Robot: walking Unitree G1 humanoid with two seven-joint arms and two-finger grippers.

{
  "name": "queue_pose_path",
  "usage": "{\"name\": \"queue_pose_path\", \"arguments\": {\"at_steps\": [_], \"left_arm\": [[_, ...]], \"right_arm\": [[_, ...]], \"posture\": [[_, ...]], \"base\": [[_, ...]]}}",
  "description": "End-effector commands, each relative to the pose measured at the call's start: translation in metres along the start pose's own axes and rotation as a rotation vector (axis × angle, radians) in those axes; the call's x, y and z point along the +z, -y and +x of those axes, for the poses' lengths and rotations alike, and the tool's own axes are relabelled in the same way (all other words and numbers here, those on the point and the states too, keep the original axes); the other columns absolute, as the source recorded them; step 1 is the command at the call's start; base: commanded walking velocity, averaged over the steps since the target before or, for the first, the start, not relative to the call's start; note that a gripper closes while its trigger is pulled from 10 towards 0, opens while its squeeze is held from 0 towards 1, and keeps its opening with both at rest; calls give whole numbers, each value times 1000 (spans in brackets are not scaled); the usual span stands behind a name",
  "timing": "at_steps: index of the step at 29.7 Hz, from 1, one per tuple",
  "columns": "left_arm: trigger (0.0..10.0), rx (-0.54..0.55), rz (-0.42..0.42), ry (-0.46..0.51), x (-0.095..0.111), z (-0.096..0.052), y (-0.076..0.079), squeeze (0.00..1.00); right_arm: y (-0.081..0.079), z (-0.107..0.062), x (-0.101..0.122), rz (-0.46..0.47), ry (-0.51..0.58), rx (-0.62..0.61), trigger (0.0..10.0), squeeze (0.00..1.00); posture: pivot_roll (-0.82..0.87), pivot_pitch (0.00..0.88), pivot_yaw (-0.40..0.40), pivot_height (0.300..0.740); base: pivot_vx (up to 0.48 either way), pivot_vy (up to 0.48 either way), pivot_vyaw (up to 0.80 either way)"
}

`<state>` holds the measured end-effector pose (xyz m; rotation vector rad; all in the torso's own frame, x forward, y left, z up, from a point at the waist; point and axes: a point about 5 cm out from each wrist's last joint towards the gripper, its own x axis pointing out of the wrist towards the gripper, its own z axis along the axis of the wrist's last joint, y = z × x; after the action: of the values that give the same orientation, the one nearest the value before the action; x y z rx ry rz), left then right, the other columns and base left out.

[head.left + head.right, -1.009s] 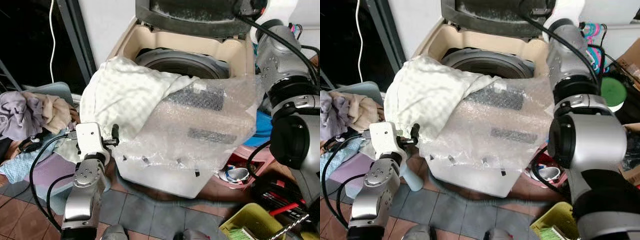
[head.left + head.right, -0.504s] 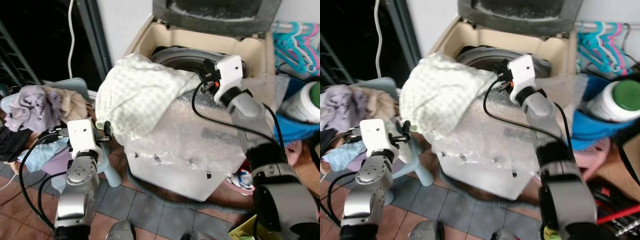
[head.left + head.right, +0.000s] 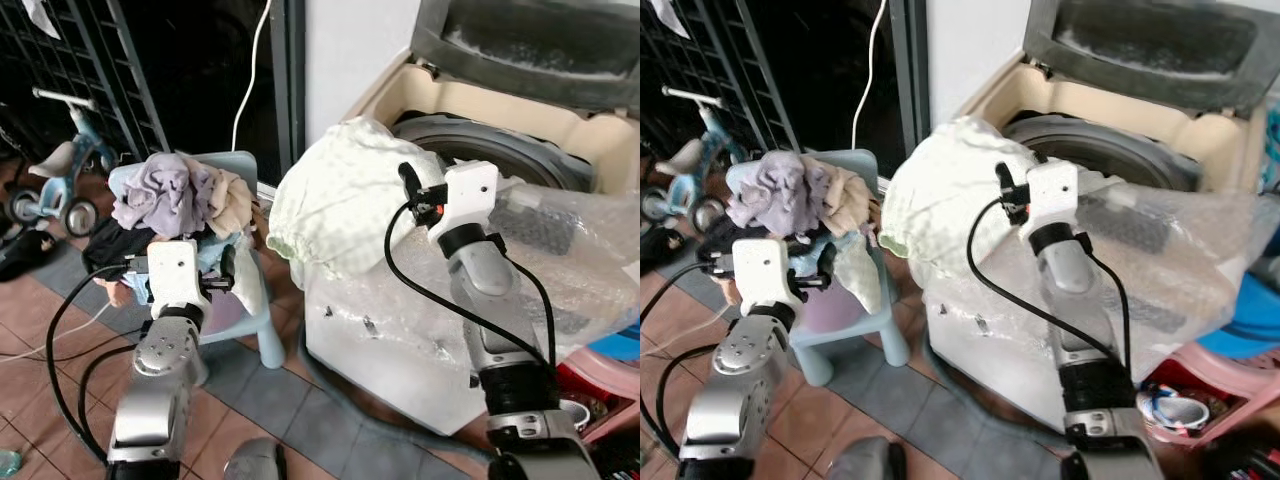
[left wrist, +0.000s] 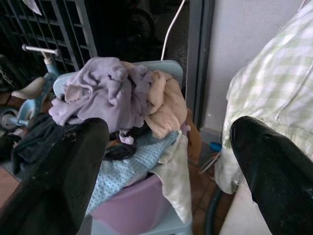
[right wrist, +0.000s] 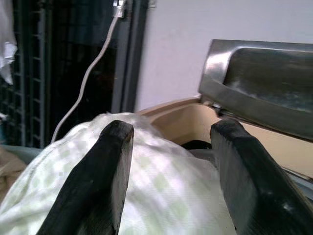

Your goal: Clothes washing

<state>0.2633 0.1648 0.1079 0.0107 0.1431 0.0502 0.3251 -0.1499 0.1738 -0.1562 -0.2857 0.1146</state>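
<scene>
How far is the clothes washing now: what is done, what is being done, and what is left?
Done: the washing machine lid is up. In hand: the right gripper, fingers open, is at the pale checked cloth draped over the machine's rim, not yet in the drum. Left: the clothes pile on the blue chair; the open left gripper holds nothing.
</scene>
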Motion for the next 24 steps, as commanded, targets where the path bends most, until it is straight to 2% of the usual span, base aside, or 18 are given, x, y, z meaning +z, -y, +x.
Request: {"name": "queue_pose_path", "arguments": {"at_steps": [1,8,12,14,17,20,24], "left_arm": [[10000,-22,-9,10,4,1,4,0],[10000,-38,2,8,1,3,7,0],[10000,-24,-11,-19,-5,3,7,0],[10000,-31,-15,-22,-7,3,11,0],[10000,-34,-14,-21,-8,3,13,0],[10000,-35,-17,-19,-9,3,13,0],[10000,-59,-15,2,-5,4,12,0]], "right_arm": [[10,-6,-4,1,-32,-82,10000,1000],[-1,-17,-5,-26,-52,-99,10000,1000],[-13,-30,-10,-55,-78,-30,10000,1000],[-13,-33,-16,-101,-104,-8,10000,1000],[-12,-34,-18,-101,-120,-16,10000,1000],[-13,-35,-21,-83,-135,-29,10000,1000],[-24,-34,-20,-89,-129,18,10000,1000]], "posture": [[-14,0,51,740],[-30,0,47,740],[-45,0,46,740],[-56,0,31,740],[-52,0,27,740],[-52,0,27,740],[-49,0,34,740]], "base": [[0,480,0],[0,480,0],[0,480,0],[0,480,0],[0,441,0],[0,0,0],[0,0,0]]}}
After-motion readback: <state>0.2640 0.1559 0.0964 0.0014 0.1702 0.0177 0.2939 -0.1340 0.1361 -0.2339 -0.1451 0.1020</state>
